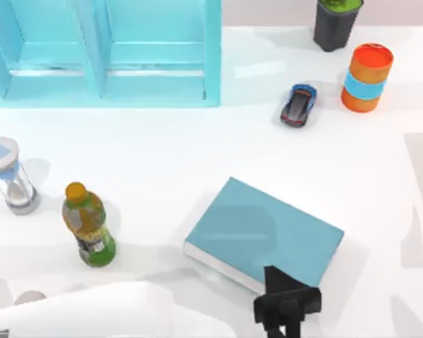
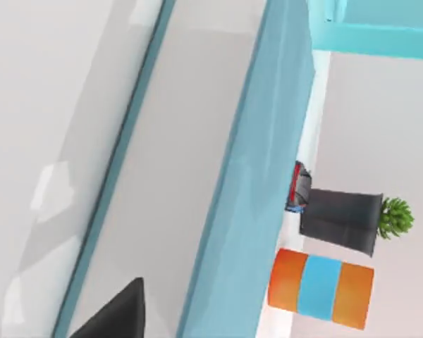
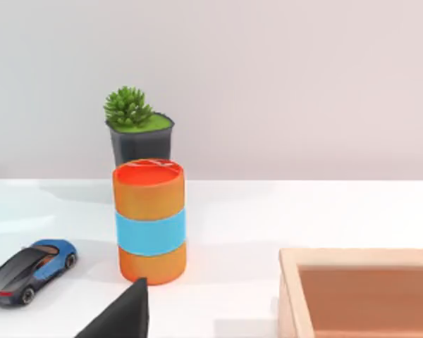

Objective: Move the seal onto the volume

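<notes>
1. Down at the near edge of the top view, my left gripper [image 1: 285,306] hangs over the near corner of the volume [image 1: 268,232]. Whether it's open or closed I can't tell.
2. Where the seal is, I can't tell either.
3. The volume lies flat on the white table [image 1: 162,162], right of centre and turned at an angle, teal cover up and pale page edges along its near-left side. The left wrist view looks along its long edge from very close.
4. Past the volume, toward the far right – a small blue-and-black toy car [image 1: 298,105], then an orange can [image 1: 366,77] with a light-blue band, then a dark pot [image 1: 336,24] with a green plant at the far edge.
5. Over on the left (well apart from the volume) stand a green-and-orange bottle [image 1: 88,225] and an hourglass [image 1: 10,176]. A light-blue shelf unit [image 1: 106,56] fills the far left.
6. My right gripper [image 3: 123,317] sits parked at the right side, facing the orange can – open or closed, can't tell. A wooden box [image 3: 359,289] is just beside it.
</notes>
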You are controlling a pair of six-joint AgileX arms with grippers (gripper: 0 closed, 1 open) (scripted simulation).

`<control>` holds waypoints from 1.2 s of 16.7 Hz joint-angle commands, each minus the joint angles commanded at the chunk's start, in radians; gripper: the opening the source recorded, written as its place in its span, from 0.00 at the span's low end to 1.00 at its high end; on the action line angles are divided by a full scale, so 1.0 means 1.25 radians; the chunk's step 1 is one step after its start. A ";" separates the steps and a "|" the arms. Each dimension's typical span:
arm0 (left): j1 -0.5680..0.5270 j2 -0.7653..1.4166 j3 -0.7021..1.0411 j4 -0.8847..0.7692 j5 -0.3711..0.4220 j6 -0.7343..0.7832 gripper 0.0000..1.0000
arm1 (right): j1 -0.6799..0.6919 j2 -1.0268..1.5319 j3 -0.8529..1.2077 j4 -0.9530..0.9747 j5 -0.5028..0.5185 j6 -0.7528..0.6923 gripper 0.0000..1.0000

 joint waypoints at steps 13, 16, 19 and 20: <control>-0.109 0.050 0.065 -0.408 -0.010 -0.337 1.00 | 0.000 0.000 0.000 0.000 0.000 0.000 1.00; -0.099 0.042 0.061 -0.403 -0.004 -0.329 1.00 | 0.000 0.000 0.000 0.000 0.000 0.000 1.00; -0.039 -0.010 0.041 -0.371 0.047 -0.259 1.00 | 0.000 0.000 0.000 0.000 0.000 0.000 1.00; -0.007 -0.040 0.030 -0.353 0.073 -0.220 1.00 | 0.000 0.000 0.000 0.000 0.000 0.000 1.00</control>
